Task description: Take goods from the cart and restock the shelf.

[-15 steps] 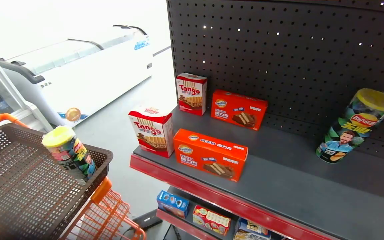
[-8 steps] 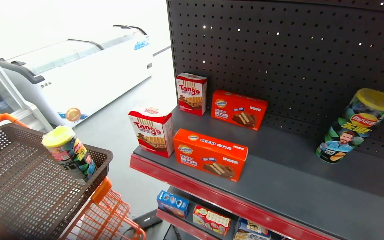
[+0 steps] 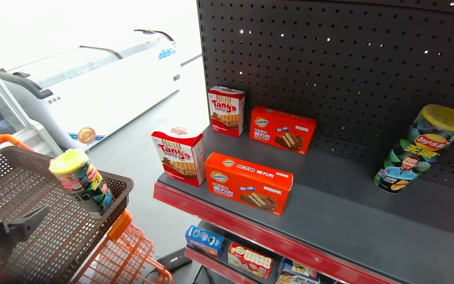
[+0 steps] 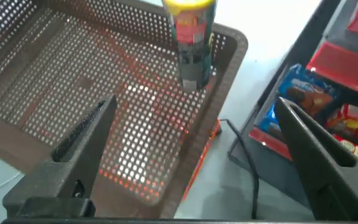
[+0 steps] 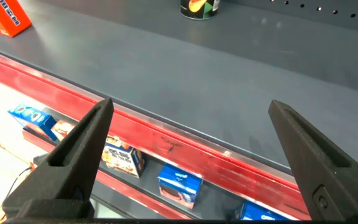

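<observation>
we see the left hand (image 4: 196, 102) open over the brown perforated plastic basket (image 4: 36, 81), yellow-lidded cylindrical chip can (image 4: 191, 43) ahead of it; right hand (image 5: 191, 104) open above the dark grey shelf (image 5: 229, 68).

We see a dark brown basket (image 3: 22, 189), perforated all over with small holes, on an orange wire cart (image 3: 132, 252). The cart can (image 3: 80, 179) has a yellow lid and a busy label of green, black, red and yellow. The shelf (image 3: 349, 221) is dark grey with a red front edge, backed by a black pegboard (image 3: 329, 59) dotted with regular holes. The front wafer box (image 3: 179, 156) and back wafer box (image 3: 226, 111) are red and white. The front flat box (image 3: 248, 182) and back flat box (image 3: 282, 129) are orange. The shelf can (image 3: 420, 150) is green and black under a yellow lid. The left gripper (image 4: 194, 115) and right gripper (image 5: 191, 109) are black.
</observation>
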Robot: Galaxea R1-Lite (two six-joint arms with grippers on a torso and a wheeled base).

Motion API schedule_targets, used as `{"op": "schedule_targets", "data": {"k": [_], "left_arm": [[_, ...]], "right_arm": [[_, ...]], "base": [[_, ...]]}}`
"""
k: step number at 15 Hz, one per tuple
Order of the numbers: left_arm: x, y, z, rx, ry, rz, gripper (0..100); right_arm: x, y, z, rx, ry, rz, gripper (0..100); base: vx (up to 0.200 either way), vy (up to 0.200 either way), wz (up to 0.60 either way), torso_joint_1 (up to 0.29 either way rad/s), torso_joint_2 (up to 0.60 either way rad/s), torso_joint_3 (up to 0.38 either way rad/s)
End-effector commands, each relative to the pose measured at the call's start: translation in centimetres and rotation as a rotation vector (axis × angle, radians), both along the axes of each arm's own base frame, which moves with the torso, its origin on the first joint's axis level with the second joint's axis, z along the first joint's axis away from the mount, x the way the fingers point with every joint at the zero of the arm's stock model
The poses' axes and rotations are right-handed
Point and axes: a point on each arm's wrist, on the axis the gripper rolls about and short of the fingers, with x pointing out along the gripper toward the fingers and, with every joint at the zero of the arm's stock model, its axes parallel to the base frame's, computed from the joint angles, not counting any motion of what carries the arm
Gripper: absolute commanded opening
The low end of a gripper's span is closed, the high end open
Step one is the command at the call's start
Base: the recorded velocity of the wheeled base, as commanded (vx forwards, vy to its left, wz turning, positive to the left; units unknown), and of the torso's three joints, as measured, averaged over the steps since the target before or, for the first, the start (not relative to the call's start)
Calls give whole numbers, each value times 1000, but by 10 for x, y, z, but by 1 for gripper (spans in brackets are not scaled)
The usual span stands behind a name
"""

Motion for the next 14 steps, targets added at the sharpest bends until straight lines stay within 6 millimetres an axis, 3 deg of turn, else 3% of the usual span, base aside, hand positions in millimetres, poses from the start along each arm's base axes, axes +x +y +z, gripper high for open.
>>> {"op": "schedule_targets", "data": {"k": [1, 6, 14], "left_arm": [[52, 8, -35, -15, 87, -8, 100], [105, 23, -76, 17, 17, 6, 100], [159, 47, -111, 125, -44, 29, 100]], "right_arm": [[0, 0, 0, 0, 1, 0, 100], [0, 0, 0, 0, 1, 0, 100], [0, 0, 0, 0, 1, 0, 100]], "base": [[0, 0, 0, 0, 0, 0], [0, 0, 0, 0, 0, 0], [0, 0, 0, 0, 0, 0]]}}
